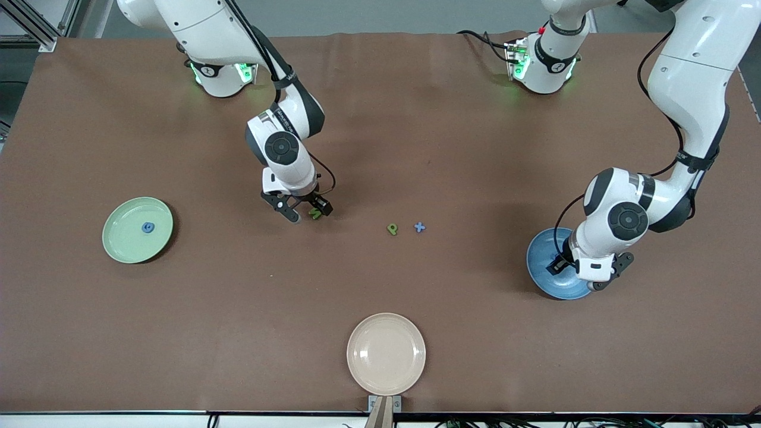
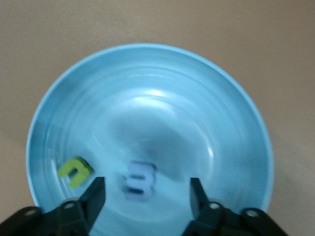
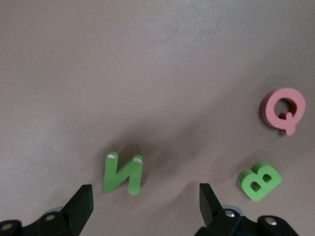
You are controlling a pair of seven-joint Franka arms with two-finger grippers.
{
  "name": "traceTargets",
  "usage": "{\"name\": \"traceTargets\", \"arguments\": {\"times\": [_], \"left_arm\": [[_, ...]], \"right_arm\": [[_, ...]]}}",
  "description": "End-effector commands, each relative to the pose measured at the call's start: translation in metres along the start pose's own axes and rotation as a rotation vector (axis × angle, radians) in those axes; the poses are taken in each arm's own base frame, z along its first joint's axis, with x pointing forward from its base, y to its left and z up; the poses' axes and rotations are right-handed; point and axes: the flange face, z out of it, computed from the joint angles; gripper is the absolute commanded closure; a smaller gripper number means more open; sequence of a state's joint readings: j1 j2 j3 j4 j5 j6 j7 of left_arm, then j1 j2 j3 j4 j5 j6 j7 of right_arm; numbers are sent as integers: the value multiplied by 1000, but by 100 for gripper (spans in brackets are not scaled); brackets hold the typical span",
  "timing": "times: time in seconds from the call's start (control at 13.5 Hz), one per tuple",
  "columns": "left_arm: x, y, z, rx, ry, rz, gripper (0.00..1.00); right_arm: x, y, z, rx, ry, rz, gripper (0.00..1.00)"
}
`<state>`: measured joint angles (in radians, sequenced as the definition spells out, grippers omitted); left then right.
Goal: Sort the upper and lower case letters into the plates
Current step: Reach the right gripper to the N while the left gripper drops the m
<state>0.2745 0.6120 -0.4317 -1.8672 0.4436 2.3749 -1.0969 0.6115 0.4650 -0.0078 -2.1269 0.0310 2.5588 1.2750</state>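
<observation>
Letters lie scattered on a brown cloth-covered table (image 1: 380, 119), and going from the right arm's end toward the left arm's end the first thing is the pale green plate (image 1: 137, 229), round, shallow and smooth, with one small blue ring-shaped letter (image 1: 147, 227) in its middle. Next comes the right gripper (image 1: 304, 211), low over the cloth with its black fingers spread wide and nothing between them. Its wrist view shows what the front view hides under the arm: a chunky green N (image 3: 123, 173) lying flat between the open fingers, a green B (image 3: 259, 181) near it, and a red Q (image 3: 283, 110) just beside the B. All three look matte, like foam or painted wood.

Farther along, mid-table, a green letter shaped like a P (image 1: 392, 229) and a blue cross-shaped x (image 1: 420, 227) lie side by side, apart. A cream plate (image 1: 386, 353), bare and glossy, sits nearest the front camera.

Toward the left arm's end stands the medium blue plate (image 1: 544, 261), with the left gripper (image 1: 585, 274) over it, fingers spread and holding nothing. Only its wrist view shows the plate's contents: a yellow-green n (image 2: 74, 170) and a blurred pale blue letter like a B (image 2: 140, 180), both inside the ringed, shiny bowl.
</observation>
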Motion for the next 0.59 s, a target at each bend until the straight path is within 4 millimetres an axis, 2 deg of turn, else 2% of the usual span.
{"name": "traceTargets", "arguments": {"times": [0.0,0.15,0.3,0.37,0.52], "left_arm": [[-34,40,-48,-14,10,-38,0],[-69,78,-69,-54,-7,-96,0],[-111,112,-74,-70,-13,-116,0],[-137,129,-70,-70,-24,-112,0],[-173,157,-64,-78,-34,-134,1]], "right_arm": [[8,-9,4,6,-6,28,10],[9,-11,7,6,-7,32,18],[10,-13,10,5,-7,33,26],[10,-13,12,1,-9,34,31],[10,-15,11,5,-7,32,41]]}}
